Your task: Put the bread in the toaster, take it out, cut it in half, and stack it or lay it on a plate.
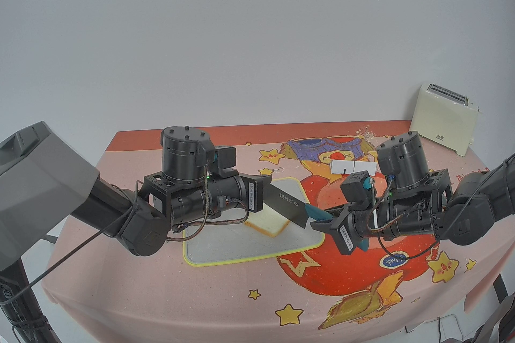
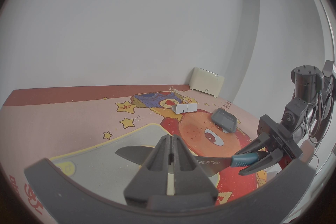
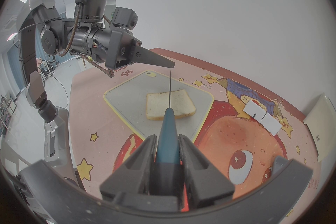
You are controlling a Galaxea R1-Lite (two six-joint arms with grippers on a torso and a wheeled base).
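A slice of bread (image 1: 266, 225) (image 3: 170, 105) lies flat on the yellow-rimmed cutting board (image 1: 225, 247) (image 3: 126, 98). My right gripper (image 1: 322, 221) (image 3: 168, 140) (image 2: 245, 161) is shut on the teal handle of a knife (image 1: 287, 204) (image 3: 167, 130) (image 2: 136, 154). It holds the blade edge-down over the bread. My left gripper (image 1: 268, 188) (image 2: 171, 137) (image 3: 171, 65) is shut, its tips right at the far end of the blade's spine; whether they touch it is unclear. The cream toaster (image 1: 445, 119) (image 2: 206, 82) stands at the far right corner of the table.
A white folded card (image 1: 353, 167) (image 3: 263, 117) lies on the patterned tablecloth behind the right arm. A grey ridged flat object (image 2: 224, 119) rests near it. Free cloth lies in front of the cutting board, toward the table's near edge.
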